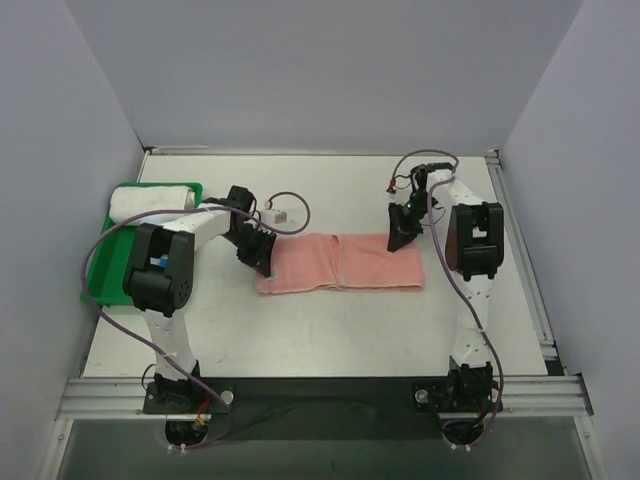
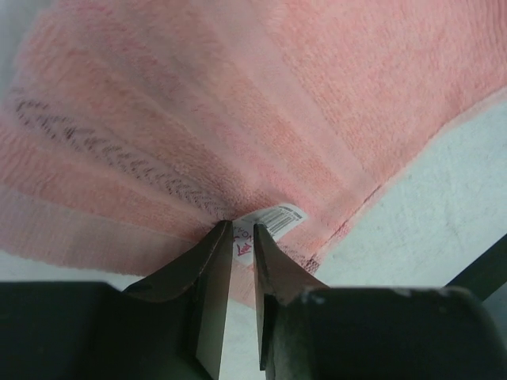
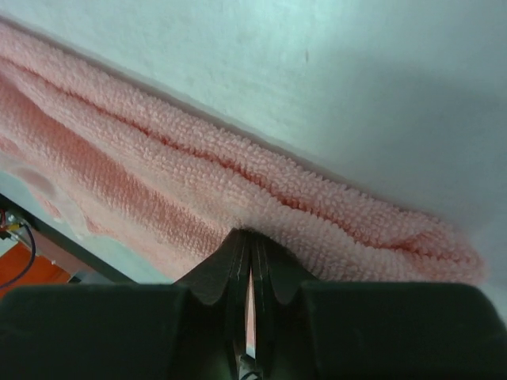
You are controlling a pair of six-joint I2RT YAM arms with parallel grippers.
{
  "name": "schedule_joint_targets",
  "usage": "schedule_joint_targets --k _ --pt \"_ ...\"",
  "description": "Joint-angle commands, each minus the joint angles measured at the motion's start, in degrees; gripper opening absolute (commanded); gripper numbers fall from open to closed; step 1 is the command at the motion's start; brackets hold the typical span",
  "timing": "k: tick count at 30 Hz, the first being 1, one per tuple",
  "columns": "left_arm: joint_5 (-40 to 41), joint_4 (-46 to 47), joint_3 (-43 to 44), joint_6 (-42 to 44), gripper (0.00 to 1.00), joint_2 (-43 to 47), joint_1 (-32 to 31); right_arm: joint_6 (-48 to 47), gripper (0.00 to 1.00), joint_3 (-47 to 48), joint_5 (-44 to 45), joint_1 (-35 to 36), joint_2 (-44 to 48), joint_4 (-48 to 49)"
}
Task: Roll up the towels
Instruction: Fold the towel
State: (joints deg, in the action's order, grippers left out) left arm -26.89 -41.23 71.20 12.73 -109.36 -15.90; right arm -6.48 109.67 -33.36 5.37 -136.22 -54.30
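1. Towels: two were counted, one pink towel and one pale towel.
2. Trays: one green tray.
3. Grippers: two, the left gripper and the right gripper.
4. Small white boxes on a cable: one white box.

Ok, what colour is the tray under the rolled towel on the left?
The tray is bright green; the top external view shows it best.

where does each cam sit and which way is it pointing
Top external: above and behind the arms, facing down at the table; both arms, left claw and right claw show.
Left wrist: on the left arm, facing along its fingers onto the salmon pink towel; only the left claw shows.
Right wrist: on the right arm, facing the towel's folded edge; only the right claw shows.
Shared: all three see that towel.
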Motion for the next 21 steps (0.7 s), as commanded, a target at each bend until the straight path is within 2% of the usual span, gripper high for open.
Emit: schedule_joint_targets --k 1,3,4,5,6,7,8,9,10,11,13,15,16,17,21 --pt "1.4 0.1 8.8 2.9 0.28 -6.5 1.3 -1.3 0.03 -7.8 4.9 0.2 4.4 -1.4" --pt "3.7 -1.6 15.6 4.8 0.26 -10.6 2.6 -1.4 0.03 -12.8 2.5 0.9 8.9 -1.9" --pt "3.8 -2.4 24.2 5.2 0.25 -15.2 3.3 -1.4 0.03 -15.5 1.4 1.6 10.6 -2.3" --pt "3.5 -4.7 28.9 5.5 0.25 -17.8 3.9 -1.5 0.04 -21.2 0.2 2.4 12.4 -2.6" --pt "2.9 -6.2 34.0 5.7 0.29 -20.3 4.4 -1.9 0.06 -23.4 -3.9 5.2 15.4 -3.0" --pt "0.8 -7.8 44.9 5.8 0.35 -24.5 4.8 -4.1 0.08 -24.9 -6.9 6.5 16.9 -4.7" --pt "-0.8 -11.0 49.3 5.9 0.41 -26.1 4.9 -5.2 0.14 -26.1 -9.9 7.5 18.2 -5.7" --pt "-2.4 -12.5 53.8 5.8 0.51 -27.4 4.8 -5.2 0.18 -26.3 -14.3 8.7 21.0 -6.2" --pt "-4.8 -13.4 56.5 5.7 0.53 -28.1 4.7 -4.5 0.29 -26.0 -16.5 8.3 22.5 -6.4" --pt "-5.7 -14.3 58.6 5.2 0.55 -27.8 4.5 -4.1 0.32 -25.2 -17.9 7.6 24.8 -6.3" --pt "-7.7 -14.3 56.8 4.3 0.56 -24.1 4.2 -2.9 0.34 -21.3 -19.4 4.2 26.1 -6.3" --pt "-9.0 -13.3 49.2 2.7 0.56 -20.7 3.9 -2.7 0.38 -18.3 -17.2 1.9 26.7 -6.2" --pt "-9.0 -12.0 45.2 2.0 0.55 -17.0 3.3 -2.7 0.39 -17.7 -13.2 0.4 26.5 -5.9" --pt "-9.2 -8.7 38.3 0.4 0.55 -15.1 2.8 -3.4 0.39 -17.3 -10.3 0.1 25.2 -5.9" --pt "-8.4 0.5 25.3 -2.9 0.53 -8.2 -1.1 -4.0 0.39 -19.2 -6.6 0.3 22.0 -5.6"
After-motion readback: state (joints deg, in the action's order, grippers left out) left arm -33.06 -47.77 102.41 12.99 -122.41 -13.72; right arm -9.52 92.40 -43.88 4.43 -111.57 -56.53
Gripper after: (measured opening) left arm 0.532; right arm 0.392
